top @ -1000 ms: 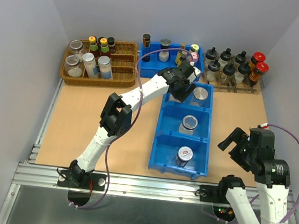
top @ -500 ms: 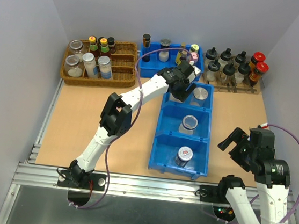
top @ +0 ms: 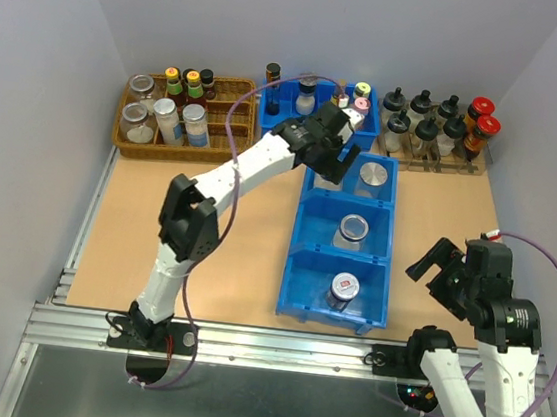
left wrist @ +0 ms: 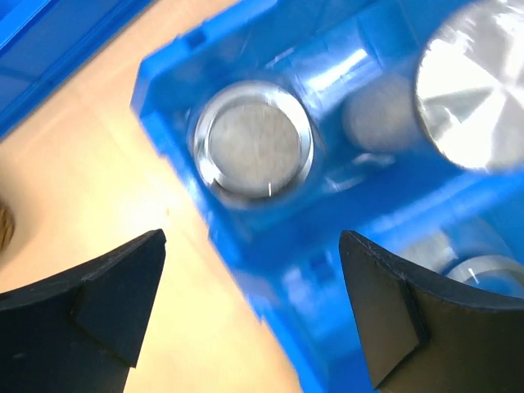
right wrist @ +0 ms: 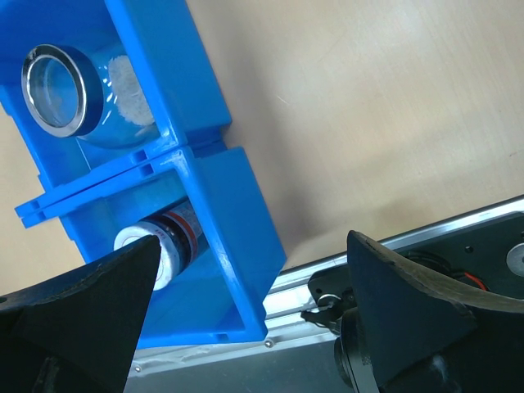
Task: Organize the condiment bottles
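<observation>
Left gripper [left wrist: 250, 241] just backed off, jaws wide and empty, leaving a jar [left wrist: 252, 149] in the bin's [top: 301, 233] far compartment beside a second jar [left wrist: 475, 90], so sorting looks done; right gripper [right wrist: 254, 246] hangs open, empty.

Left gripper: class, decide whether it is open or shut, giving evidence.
Open. In the left wrist view the left gripper has both fingers wide apart, gripping nothing; only the table top and the blue bin's edge show between them.
</observation>
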Robot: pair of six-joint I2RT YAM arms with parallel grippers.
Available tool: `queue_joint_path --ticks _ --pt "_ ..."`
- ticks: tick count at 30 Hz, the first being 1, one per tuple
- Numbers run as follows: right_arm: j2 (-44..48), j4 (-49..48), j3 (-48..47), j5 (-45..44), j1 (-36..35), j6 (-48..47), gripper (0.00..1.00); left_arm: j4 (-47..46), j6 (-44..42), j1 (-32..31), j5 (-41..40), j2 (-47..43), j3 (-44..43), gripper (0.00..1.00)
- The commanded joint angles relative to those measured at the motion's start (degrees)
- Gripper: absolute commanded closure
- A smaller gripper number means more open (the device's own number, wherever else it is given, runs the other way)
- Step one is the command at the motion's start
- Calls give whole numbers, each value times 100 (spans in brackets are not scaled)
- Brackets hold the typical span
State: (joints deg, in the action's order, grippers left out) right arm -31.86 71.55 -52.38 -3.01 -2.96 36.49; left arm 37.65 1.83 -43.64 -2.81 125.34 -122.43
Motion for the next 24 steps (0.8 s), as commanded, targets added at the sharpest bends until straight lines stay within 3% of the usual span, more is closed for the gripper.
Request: queue_joint_path --ticks 1,5,8,11,18,24 --pt "118 -159 -26 -69 15 -19 0 -336 362 4 201 -1738 666 1" --pt "241 -202 -176 -34 15 -159 0 -941 766 -13 455 -3571 1974 1" --pt "399 -343 -281 36 15 -221 0 -1530 1100 -13 702 -4872 3492 1" --pt "496 -448 -334 133 15 -283 0 -1743 1399 -13 799 -5876 4312 1" --pt "795 -598 -256 458 15 -388 0 -1559 1689 -13 931 -7135 5097 1" --pt "1014 -598 -211 546 15 -441 0 -1541 1935 -13 949 -7822 5256 1"
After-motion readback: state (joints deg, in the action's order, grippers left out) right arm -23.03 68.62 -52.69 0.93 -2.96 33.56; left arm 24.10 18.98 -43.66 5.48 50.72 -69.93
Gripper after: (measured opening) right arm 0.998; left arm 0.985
